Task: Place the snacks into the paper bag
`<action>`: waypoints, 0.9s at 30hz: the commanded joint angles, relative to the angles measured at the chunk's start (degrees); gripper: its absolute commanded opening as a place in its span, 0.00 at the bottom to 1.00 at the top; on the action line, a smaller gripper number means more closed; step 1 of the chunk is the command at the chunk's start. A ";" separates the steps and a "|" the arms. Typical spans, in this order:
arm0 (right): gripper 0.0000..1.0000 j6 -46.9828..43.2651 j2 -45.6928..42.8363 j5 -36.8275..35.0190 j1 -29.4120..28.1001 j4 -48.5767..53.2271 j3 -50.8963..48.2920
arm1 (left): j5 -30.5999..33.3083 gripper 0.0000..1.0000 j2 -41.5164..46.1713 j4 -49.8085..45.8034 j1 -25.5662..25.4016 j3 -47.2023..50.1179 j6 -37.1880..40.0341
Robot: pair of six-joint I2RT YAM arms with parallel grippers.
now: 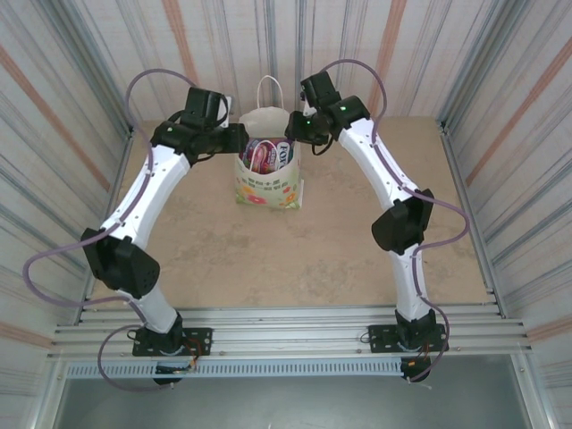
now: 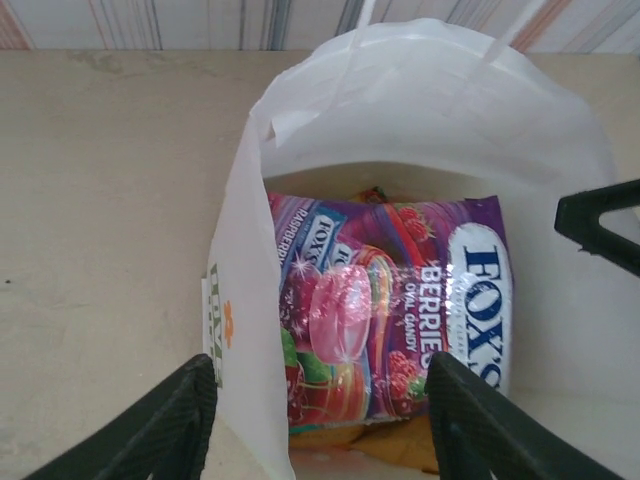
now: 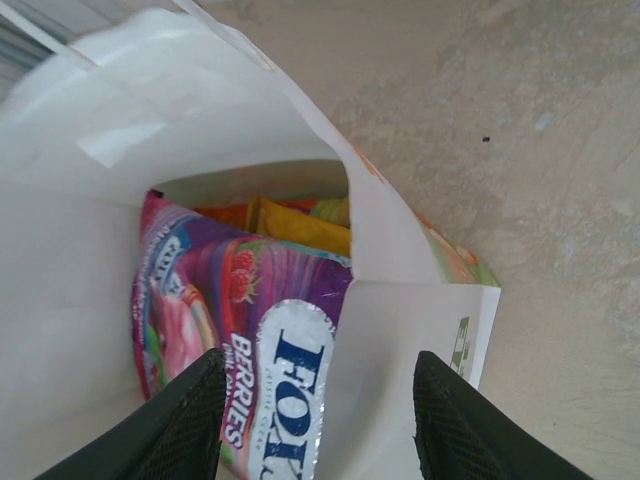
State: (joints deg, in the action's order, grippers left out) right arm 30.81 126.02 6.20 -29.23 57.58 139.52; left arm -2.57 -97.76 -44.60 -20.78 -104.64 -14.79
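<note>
At near table edge, noting arm bases (image 1: 165,340) bolted to a rail (image 1: 286,323), both arms bowing outward and then leaning in toward mid-table. Further out, seeing bag (image 1: 264,190) standing upright on table (image 1: 357,255), mouth open, flower print facing the bases. Finding left gripper (image 2: 320,375) hovering at the bag's left rim with jaws wide apart, straddling the left wall: one finger outside, one over the opening, clamping nothing. Finding right gripper (image 3: 320,365) at the right rim, jaws likewise apart, straddling the right wall, gripping nothing. Inside the bag, spotting purple packet (image 2: 400,290) lying on top, berry print and lettering showing. Behind it, catching edges of yellow-orange packet (image 3: 300,228) and orange packet (image 3: 225,213). Not managing to tell any other colours. Beyond, seeing handle (image 1: 271,89) looping up against striped wall (image 1: 268,36).
</note>
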 commanded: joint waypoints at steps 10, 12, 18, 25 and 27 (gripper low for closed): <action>0.33 -0.82 3.05 -1.35 -0.82 1.63 1.89 | 6.15 0.43 -6.90 -3.80 -0.85 -5.57 0.79; 0.27 -0.95 2.84 -1.86 -0.97 1.50 1.89 | 6.14 0.41 -7.70 -4.34 -0.85 -6.21 0.48; 0.12 -1.45 2.03 -2.97 -1.04 1.44 1.90 | 5.68 0.23 -8.94 -4.97 -0.93 -7.55 0.20; 0.02 -1.94 0.80 -4.03 -1.09 1.38 1.80 | 5.73 0.00 -10.41 -7.05 -0.98 -9.37 0.20; 0.00 -2.02 0.25 -4.09 -1.09 1.06 1.85 | 5.73 0.00 -9.71 -7.13 -0.93 -9.45 -0.03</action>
State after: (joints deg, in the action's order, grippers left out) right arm 29.87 128.14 3.18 -29.78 58.39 139.74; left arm 2.35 -107.37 -49.74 -21.41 -112.40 -14.81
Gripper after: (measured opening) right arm 0.050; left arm 0.049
